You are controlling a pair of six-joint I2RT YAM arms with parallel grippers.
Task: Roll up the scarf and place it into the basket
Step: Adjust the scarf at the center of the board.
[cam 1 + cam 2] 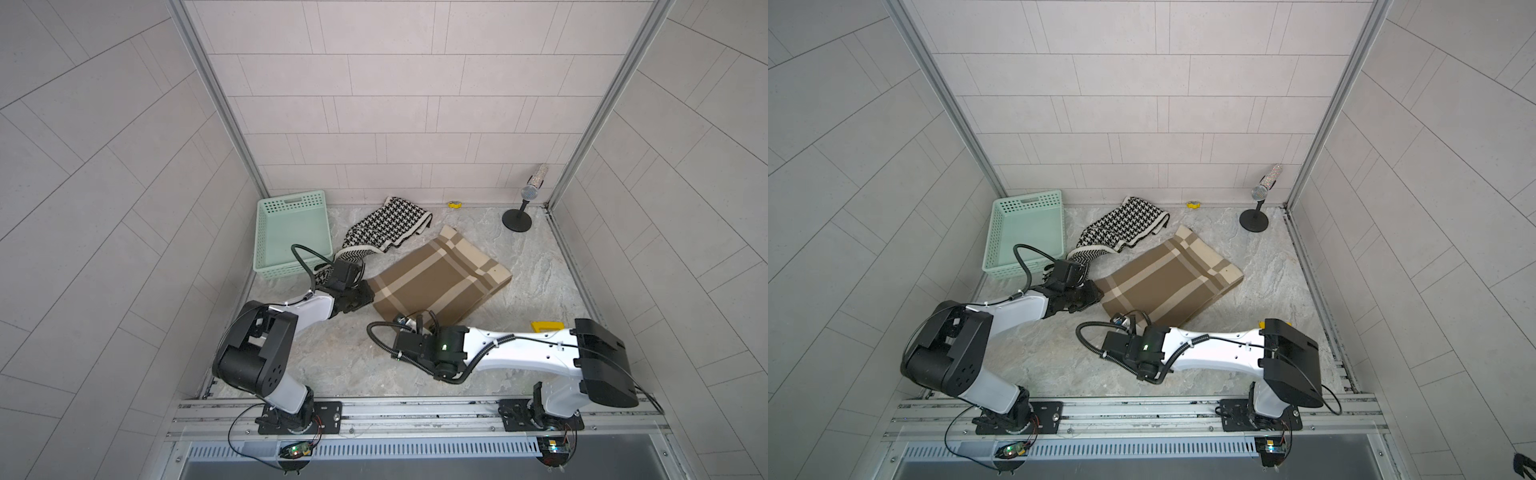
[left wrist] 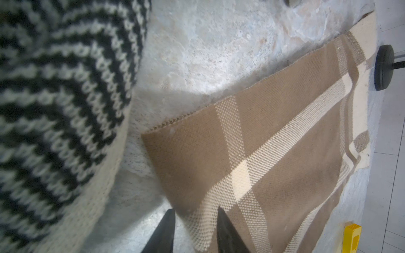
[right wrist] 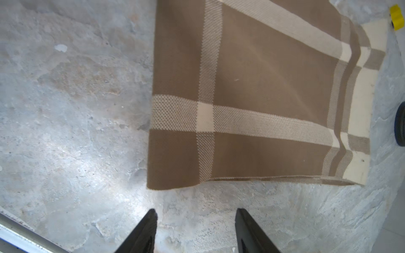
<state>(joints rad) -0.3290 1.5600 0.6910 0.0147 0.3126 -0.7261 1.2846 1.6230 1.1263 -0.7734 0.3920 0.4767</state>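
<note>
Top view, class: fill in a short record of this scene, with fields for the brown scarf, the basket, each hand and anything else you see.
Brown scarf: lies flat, not yet rolled, in the middle of the table
Basket: empty, in the back left corner
Left hand: open, astride the brown scarf's left edge
Right hand: open, holding nothing, over bare table by the scarf's near corner
Other: black-and-white scarf crumpled between basket and brown scarf; microphone on a stand, back right
</note>
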